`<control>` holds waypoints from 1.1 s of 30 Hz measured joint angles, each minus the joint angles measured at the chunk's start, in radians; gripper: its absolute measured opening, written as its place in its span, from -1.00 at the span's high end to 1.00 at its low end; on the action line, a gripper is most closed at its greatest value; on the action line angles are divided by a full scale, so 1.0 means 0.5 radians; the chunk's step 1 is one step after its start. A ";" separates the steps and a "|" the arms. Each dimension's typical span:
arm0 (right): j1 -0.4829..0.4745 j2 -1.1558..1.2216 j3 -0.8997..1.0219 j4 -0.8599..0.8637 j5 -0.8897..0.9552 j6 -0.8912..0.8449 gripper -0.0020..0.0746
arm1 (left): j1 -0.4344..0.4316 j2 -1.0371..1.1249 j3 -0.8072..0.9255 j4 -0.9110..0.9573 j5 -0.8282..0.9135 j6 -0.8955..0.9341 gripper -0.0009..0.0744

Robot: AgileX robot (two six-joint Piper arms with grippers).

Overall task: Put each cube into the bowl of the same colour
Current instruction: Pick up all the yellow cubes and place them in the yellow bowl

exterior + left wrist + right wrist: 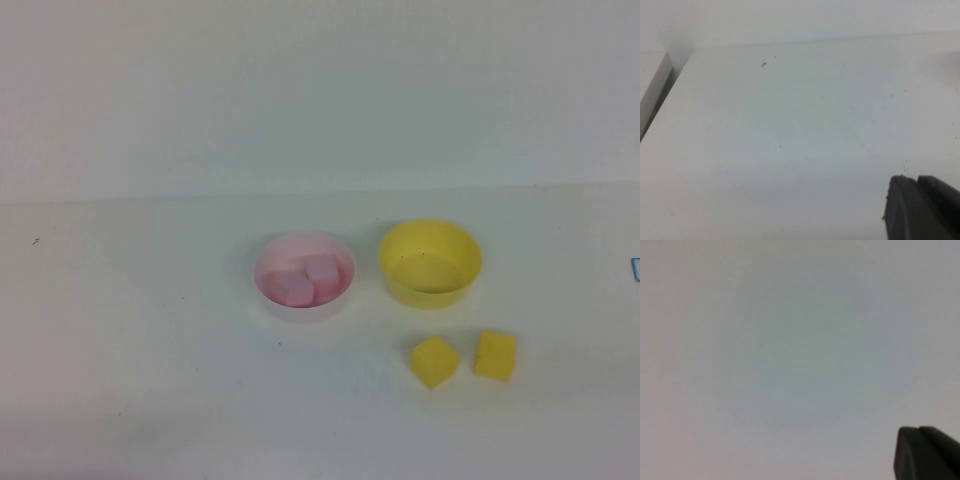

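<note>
In the high view the pale pink bowl (304,277) sits at the table's middle with two pink cubes (323,271) (292,290) inside it. Right beside it stands the yellow bowl (431,262), with nothing in it. Two yellow cubes (433,361) (495,355) lie on the table in front of the yellow bowl. Neither arm shows in the high view. My left gripper (916,181) appears in the left wrist view, shut and holding nothing, over bare table. My right gripper (918,431) is in the right wrist view, shut, with nothing in it, over a plain white surface.
The white table (150,330) runs back to a pale wall (300,90). In the left wrist view the table's edge (662,92) borders a dark gap. A small blue mark (635,268) sits at the high view's right border.
</note>
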 joint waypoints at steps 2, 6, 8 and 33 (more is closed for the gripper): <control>0.000 0.005 -0.169 -0.078 0.242 0.005 0.95 | 0.000 0.000 0.000 0.000 0.000 0.000 0.97; 0.000 0.168 -0.471 -0.156 0.589 0.008 0.95 | 0.000 0.000 0.000 0.000 0.000 0.000 0.97; 0.000 0.285 -0.598 -0.160 0.737 -0.025 0.95 | 0.000 0.000 0.000 0.000 0.000 0.000 0.98; 0.413 1.864 -1.380 0.521 1.437 -1.704 0.95 | 0.000 0.000 0.000 0.000 0.000 0.029 0.97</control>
